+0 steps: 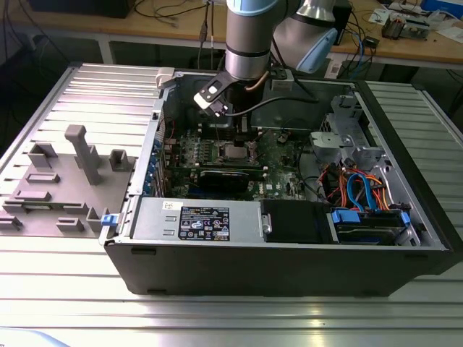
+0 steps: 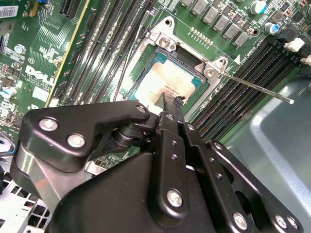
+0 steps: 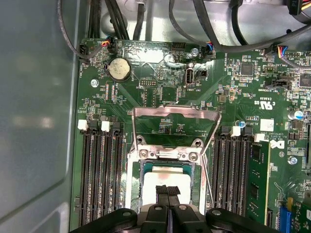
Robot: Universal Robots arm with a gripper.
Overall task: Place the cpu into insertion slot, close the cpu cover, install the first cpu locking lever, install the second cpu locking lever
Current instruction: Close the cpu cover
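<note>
The cpu (image 3: 165, 177), a silvery square chip, lies flat in the insertion slot (image 3: 137, 194) on the green motherboard; it also shows in the second wrist view (image 2: 163, 80). My gripper (image 3: 168, 190) is over the chip's edge, black fingers shut together with nothing between them; I cannot tell if the tips touch the chip. The cpu cover (image 3: 177, 112), a thin metal frame, is swung open away from the slot on its hinge. Two thin wire locking levers (image 3: 212, 145) (image 3: 130, 145) stand raised beside the slot. In the exterior view the gripper (image 1: 233, 134) hangs over the socket.
Black memory slots (image 3: 99, 179) (image 3: 233, 170) flank the socket closely. One lever rod (image 2: 257, 87) sticks out over them. The case's grey walls (image 3: 34, 121), cables (image 1: 362, 191) and a black card (image 1: 230, 177) surround the board. A grey fixture block (image 1: 65, 181) lies outside, on the exterior view's left.
</note>
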